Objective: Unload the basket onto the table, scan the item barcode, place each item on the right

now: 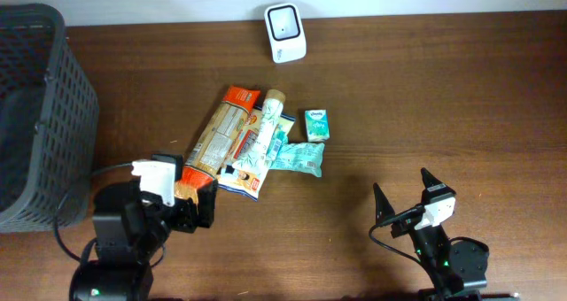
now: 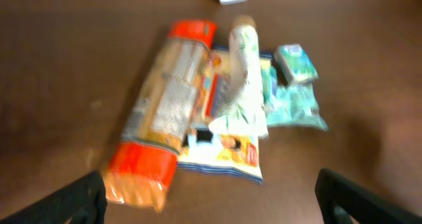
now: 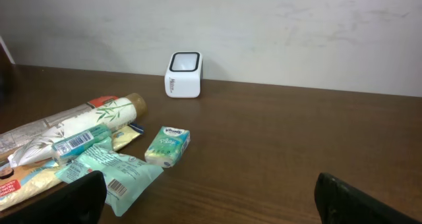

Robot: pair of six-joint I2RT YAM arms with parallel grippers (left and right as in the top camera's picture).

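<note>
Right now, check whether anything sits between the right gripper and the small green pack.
Nothing visible does. Bare table lies between the open right gripper and the small green pack; the teal pouch lies beside it, off that line.

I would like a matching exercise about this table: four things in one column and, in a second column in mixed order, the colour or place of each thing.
Things:
1. scanner
2. basket
3. long packet
4. small box

Descriptions:
A. clear middle with orange ends
B. dark grey mesh, at the far left
C. white, standing alone at the back
D. green and white

Pairs: 1-C, 2-B, 3-A, 4-D
</note>
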